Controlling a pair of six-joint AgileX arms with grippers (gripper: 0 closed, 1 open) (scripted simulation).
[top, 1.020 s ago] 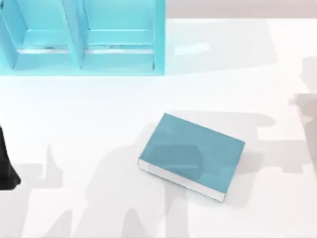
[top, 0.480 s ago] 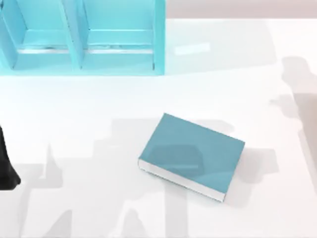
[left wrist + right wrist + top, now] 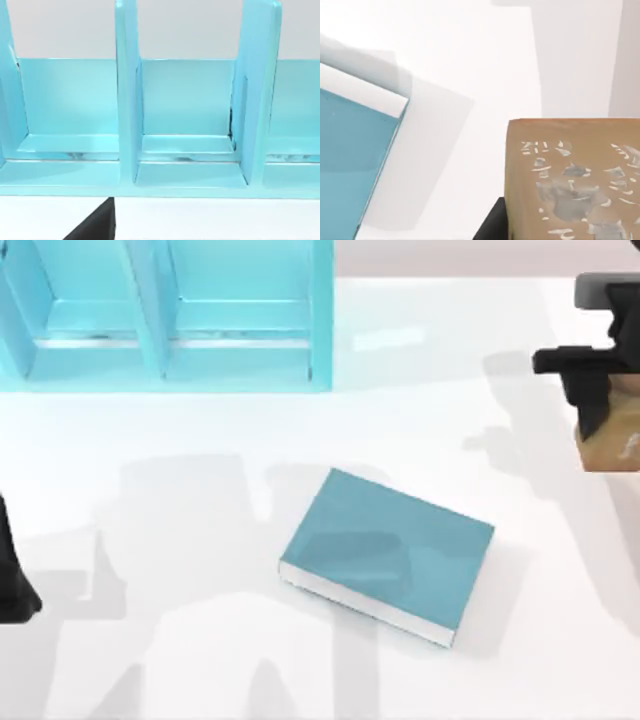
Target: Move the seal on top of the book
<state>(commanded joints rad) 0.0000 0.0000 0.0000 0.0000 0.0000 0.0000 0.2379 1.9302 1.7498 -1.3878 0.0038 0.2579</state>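
At the desk's right edge the right gripper [image 3: 600, 410] hangs above the surface, clamped on the tan-brown seal [image 3: 610, 445], well apart from the teal-blue book [image 3: 388, 553] lying flat near the desk's middle, while the left arm [image 3: 12, 575] sits parked at the left edge.

The right edge of the top view cuts off my right gripper [image 3: 608, 390] and the seal [image 3: 612, 445]; one of its fingers shows.
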